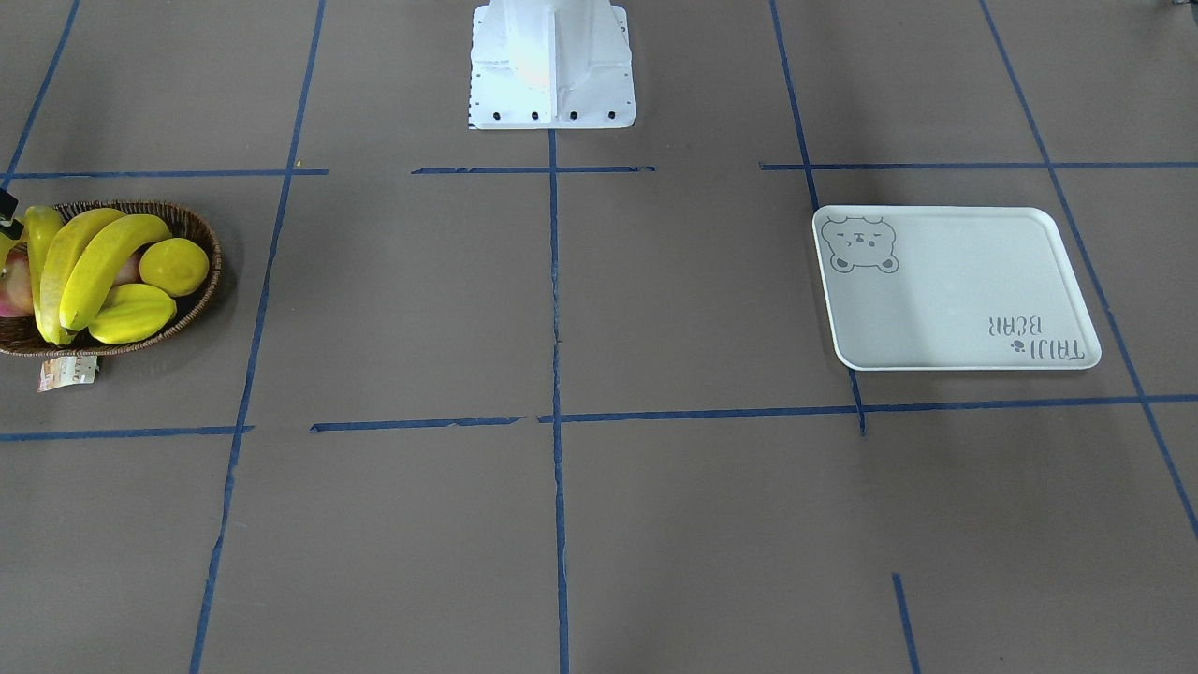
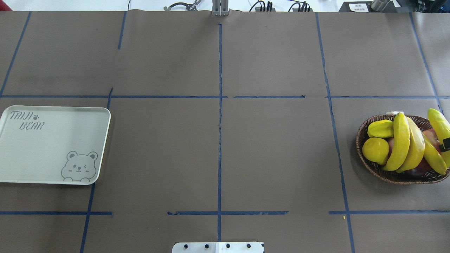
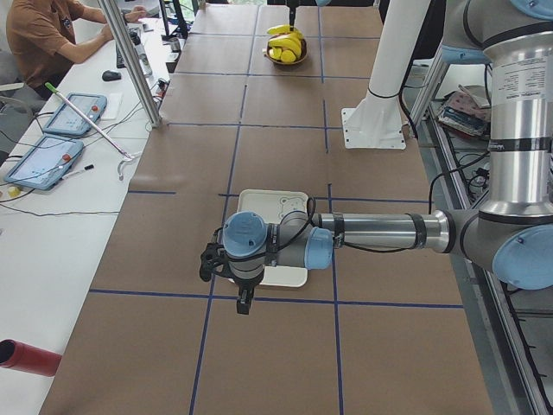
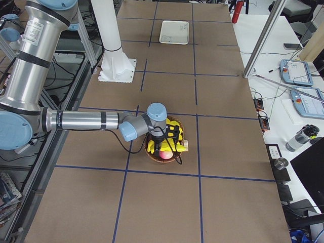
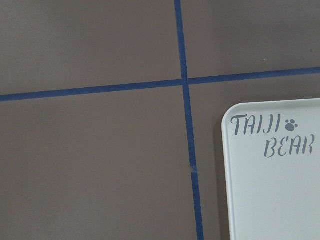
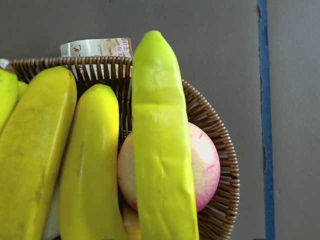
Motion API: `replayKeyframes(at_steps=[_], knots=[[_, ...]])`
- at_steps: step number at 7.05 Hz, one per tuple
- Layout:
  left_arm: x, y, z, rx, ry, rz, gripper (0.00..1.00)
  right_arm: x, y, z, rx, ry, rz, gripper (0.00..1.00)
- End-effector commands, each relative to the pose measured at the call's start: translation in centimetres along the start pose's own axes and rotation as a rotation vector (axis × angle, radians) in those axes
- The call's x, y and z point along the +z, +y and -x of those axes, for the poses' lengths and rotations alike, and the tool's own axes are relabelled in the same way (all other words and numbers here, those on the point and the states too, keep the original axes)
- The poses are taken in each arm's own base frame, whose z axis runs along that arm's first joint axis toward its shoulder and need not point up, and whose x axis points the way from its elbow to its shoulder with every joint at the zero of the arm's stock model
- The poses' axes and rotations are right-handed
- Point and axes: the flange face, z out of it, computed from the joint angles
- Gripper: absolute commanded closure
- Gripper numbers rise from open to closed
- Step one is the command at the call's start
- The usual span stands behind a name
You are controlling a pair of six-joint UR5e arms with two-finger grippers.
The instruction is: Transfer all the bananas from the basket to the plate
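At the overhead frame's right edge, the bananas [image 2: 400,140] all lie in the basket [image 2: 393,175]. The plate [image 2: 52,168], far left, holds none, so no transfer is done. Whether the left gripper [image 3: 245,301] is open, I cannot tell; the right gripper [image 4: 163,144] is open.

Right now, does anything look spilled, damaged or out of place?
Nothing spilled or damaged. The long yellow bananas overfill the dark woven wicker basket, one tip poking past its rim. The blue tape grid has ragged breaks; the white rectangular bear-print tray lies bare.
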Motion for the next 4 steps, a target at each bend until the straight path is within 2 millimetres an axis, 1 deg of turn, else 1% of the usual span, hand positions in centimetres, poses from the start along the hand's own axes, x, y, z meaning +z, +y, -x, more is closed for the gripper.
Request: replayKeyframes(at_steps=[1,2,3,4], knots=[[-0.07,-0.02,-0.07,0.0,0.0,-0.001,0.0,0.53,0.13,-0.14,0.0,0.005,0.012,0.06],[-0.12,-0.04,-0.12,0.001,0.0,-0.002,0.0,0.89,0.27,0.12,-0.008,0.006,0.021,0.06],[-0.2,-0.21,-0.21,0.005,0.0,-0.004,0.0,1.25,0.33,-0.25,-0.003,0.009,0.028,0.06],[-0.17,-0.06,-0.18,0.004,0.0,-0.003,0.0,1.37,0.36,-0.37,0.002,0.01,0.032,0.19]])
